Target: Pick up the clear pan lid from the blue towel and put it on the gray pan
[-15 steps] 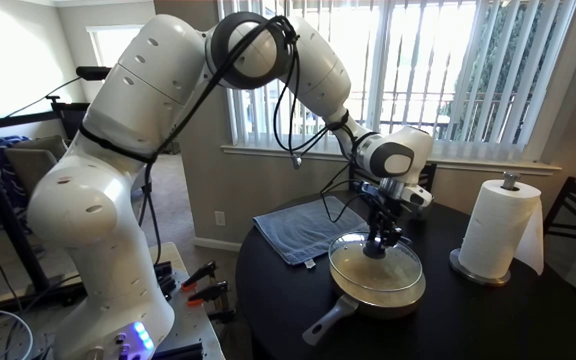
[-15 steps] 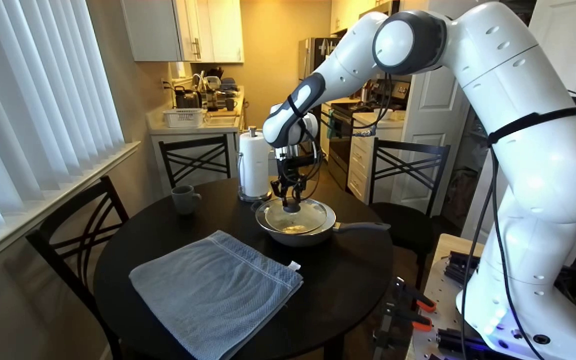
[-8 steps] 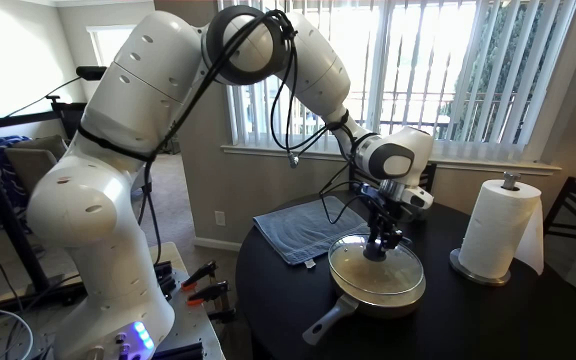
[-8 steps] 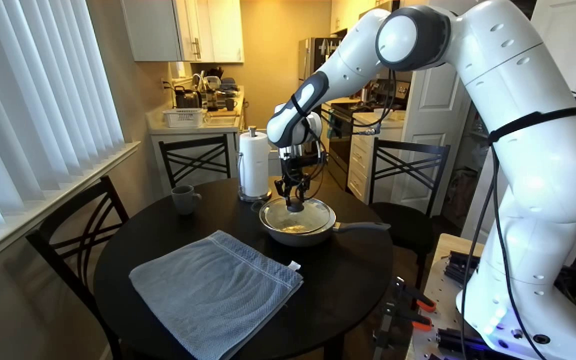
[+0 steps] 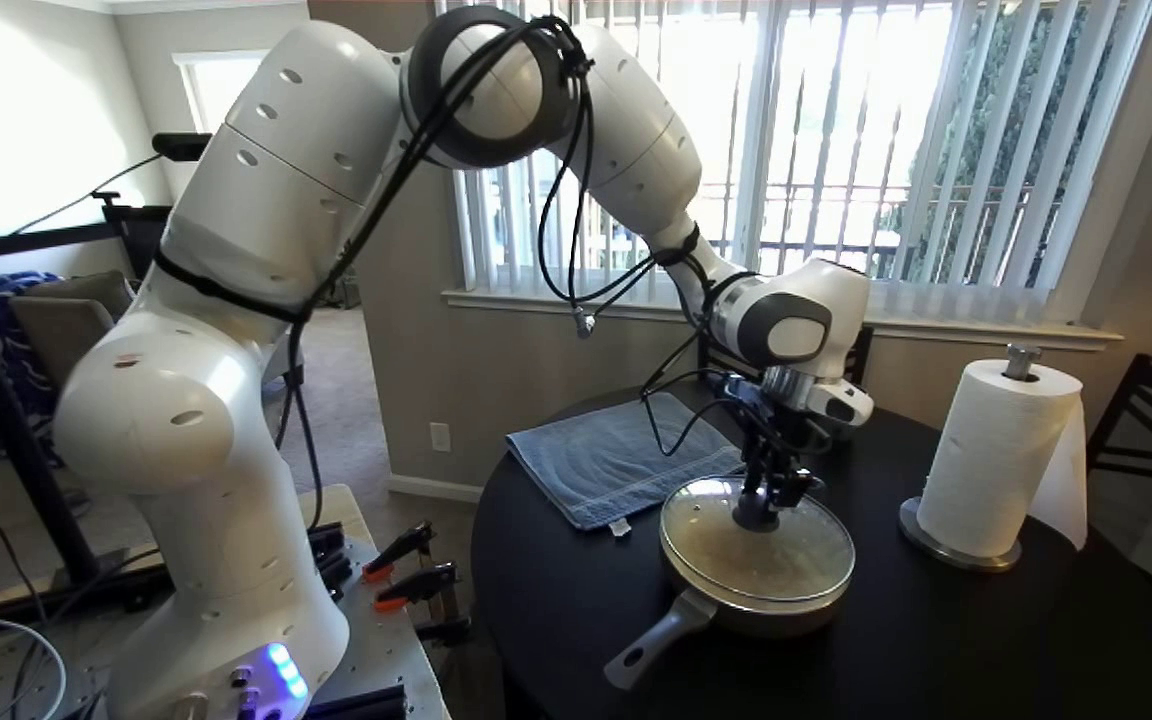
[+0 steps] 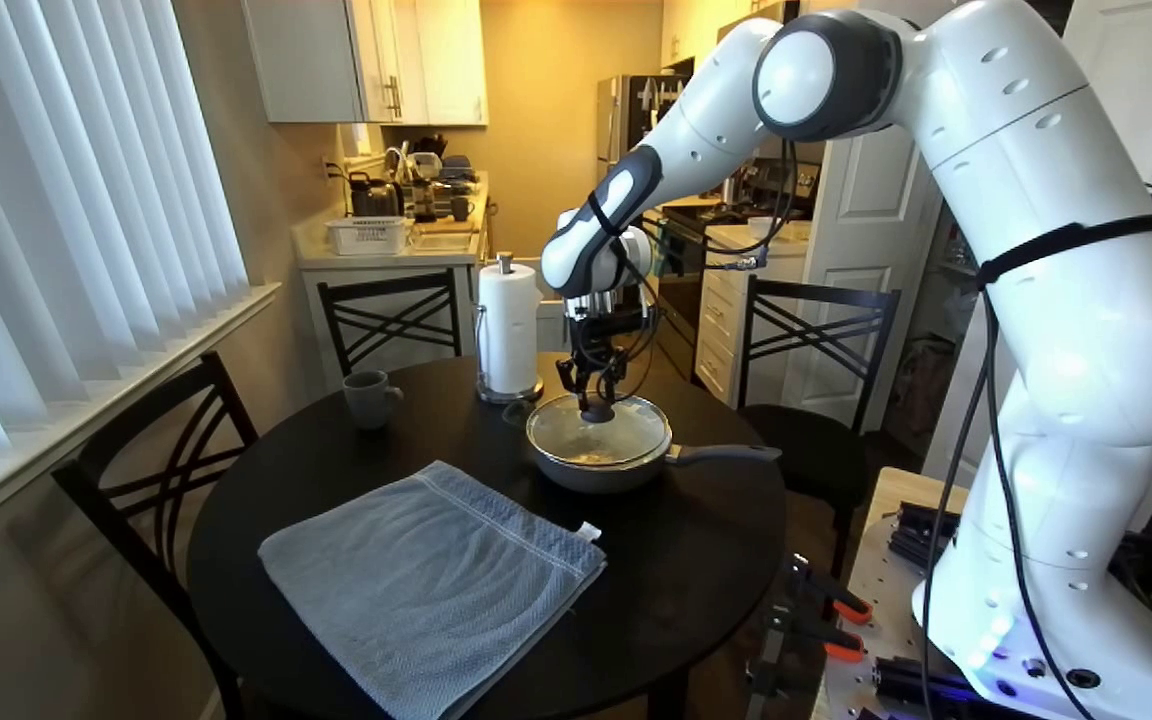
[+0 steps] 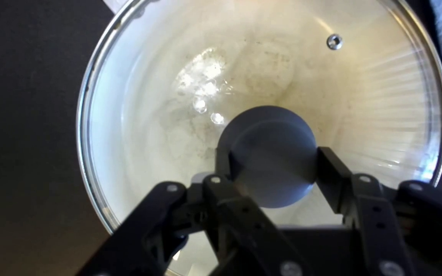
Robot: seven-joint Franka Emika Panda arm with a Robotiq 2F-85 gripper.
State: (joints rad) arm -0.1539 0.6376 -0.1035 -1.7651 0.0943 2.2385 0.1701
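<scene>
The clear pan lid [image 5: 711,545] lies over the gray pan [image 5: 751,625], nearly lined up with its rim; I cannot tell if it rests on it all round. The lid also shows in an exterior view [image 6: 576,432] above the pan [image 6: 601,480]. In the wrist view the lid [image 7: 159,126] fills the middle, with the pan's cream inside showing through. My gripper [image 7: 272,168] is shut on the lid's dark knob, a finger on each side. It stands above the lid in both exterior views [image 5: 774,490] [image 6: 598,388]. The blue towel [image 6: 426,580] lies bare on the table.
A paper towel roll [image 5: 1001,460] stands on the dark round table [image 5: 936,650] beside the pan. A gray mug [image 6: 369,400] stands near the table's far side. The pan's handle [image 5: 661,640] sticks out toward the table edge. Black chairs [image 6: 816,330] surround the table.
My gripper and the held lid have moved a little to the right in both exterior views. The lid is more level and better lined up with the pan. Pan and towel have not moved.
</scene>
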